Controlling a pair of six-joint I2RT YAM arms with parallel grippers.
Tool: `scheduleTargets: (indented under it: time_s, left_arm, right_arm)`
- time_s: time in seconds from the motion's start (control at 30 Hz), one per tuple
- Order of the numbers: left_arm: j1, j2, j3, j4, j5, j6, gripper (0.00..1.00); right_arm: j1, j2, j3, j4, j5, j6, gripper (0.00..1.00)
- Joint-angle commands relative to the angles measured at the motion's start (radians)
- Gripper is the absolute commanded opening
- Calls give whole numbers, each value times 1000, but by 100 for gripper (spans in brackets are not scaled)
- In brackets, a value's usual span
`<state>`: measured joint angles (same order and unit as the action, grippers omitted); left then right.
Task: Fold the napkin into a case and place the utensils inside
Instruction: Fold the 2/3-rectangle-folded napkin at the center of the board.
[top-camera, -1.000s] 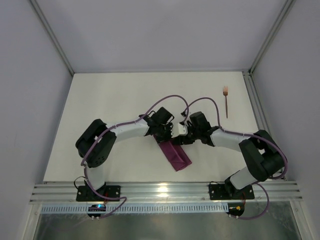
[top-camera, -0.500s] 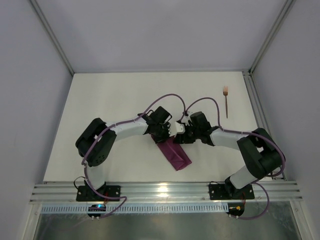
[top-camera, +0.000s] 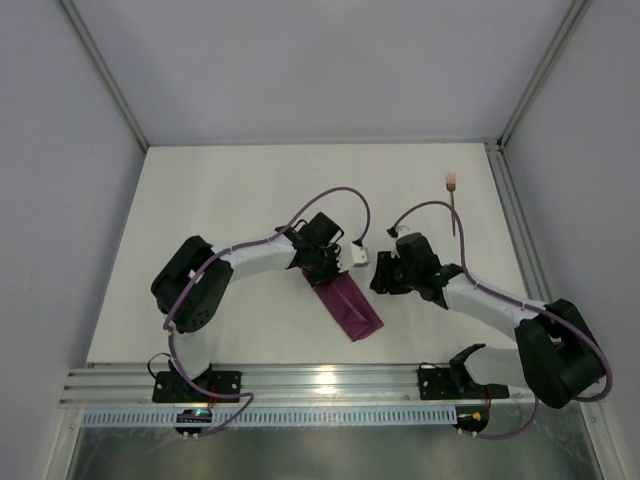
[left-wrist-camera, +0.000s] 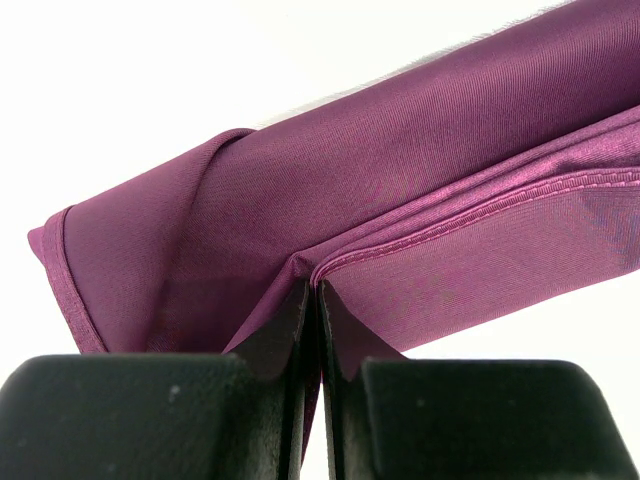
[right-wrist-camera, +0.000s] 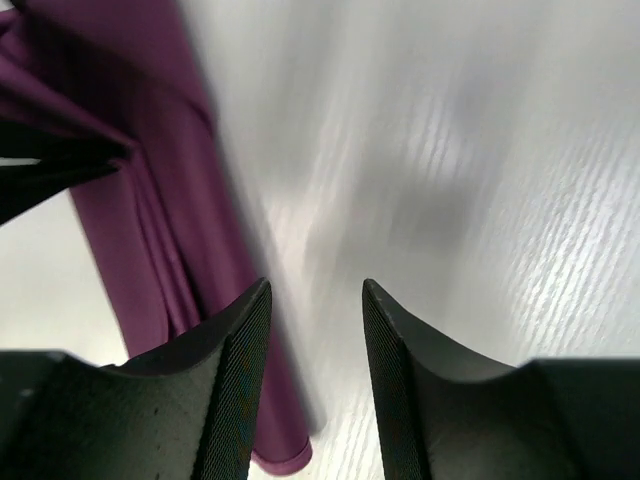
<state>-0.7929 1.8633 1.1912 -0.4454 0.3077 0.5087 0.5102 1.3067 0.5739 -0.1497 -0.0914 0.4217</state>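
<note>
The maroon-purple napkin lies folded as a narrow case (top-camera: 352, 310) at the table's middle front, slanting down to the right. My left gripper (top-camera: 328, 268) is shut on the hemmed top layer at the case's upper end; in the left wrist view (left-wrist-camera: 312, 290) the cloth (left-wrist-camera: 400, 190) is lifted into a small peak. My right gripper (top-camera: 380, 273) is open and empty just right of the case, and its wrist view (right-wrist-camera: 315, 288) shows the cloth (right-wrist-camera: 150, 200) on its left. One copper fork (top-camera: 454, 208) lies at the back right. No other utensil shows.
The white table (top-camera: 230, 200) is boxed in by grey walls and metal frame posts (top-camera: 505, 200) along its right side. A metal rail (top-camera: 330, 380) runs along the near edge by the arm bases. Purple cables loop above both wrists.
My right gripper has drawn back to the right, away from the case's upper end where it met the left gripper. The left gripper keeps its pinch on the cloth in the same place.
</note>
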Motion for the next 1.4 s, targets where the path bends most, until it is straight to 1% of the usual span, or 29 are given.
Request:
scheduleTargets:
  time_s: [0.0,0.03,0.1,0.27,0.37,0.5,0.6,0.63,0.67,0.77,0.87,1.03,1.27,1.37]
  left_arm:
    - [1,7,13,-21,18,-12,8]
    - [1,5,15,-22,18,-15,8]
    - [1,0,15,-22,16,-15,8]
    - [1,-9,13,-26,5,-15,8]
    - [1,-10,10,-27,4,-15,8]
    - [1,-12,10,-29,7,-18,8]
    - [1,-15,10,-27,8,-19,8]
    - [1,-18,11,-29,8,-19,8]
    - [1,-19,10,-27,10,-21,8]
    - [1,-32,8,-32,31,-22,8]
    - [-2,-73,-11,-30,65,-13,8]
    - [-35,-111,-25,-24,36,10,8]
    - [-42,-79,-16,-21,51,8,8]
    - [-40,-46,2,-18,31,4,8]
  right_arm:
    - [1,-128,-95,59,-116,6,46]
    - [-1,-161,-118,115,-149,17,45]
    - [-1,-173,-167,168,-224,46,44]
    - [-1,-138,-226,289,-260,54,42]
    - [1,-106,-238,308,-255,55,40]
    - [1,-57,-276,381,-278,60,37]
    - [1,-24,-281,418,-298,72,27]
    - [1,-17,-278,421,-298,71,18]
    - [1,-12,-269,424,-298,68,13]
    - [-1,12,-250,429,-298,54,4]
    - [-1,31,-226,432,-294,43,4]
    - [-1,87,-183,417,-301,17,4]
    - [1,117,-157,418,-323,5,4]
    - [1,120,-155,415,-332,-4,4]
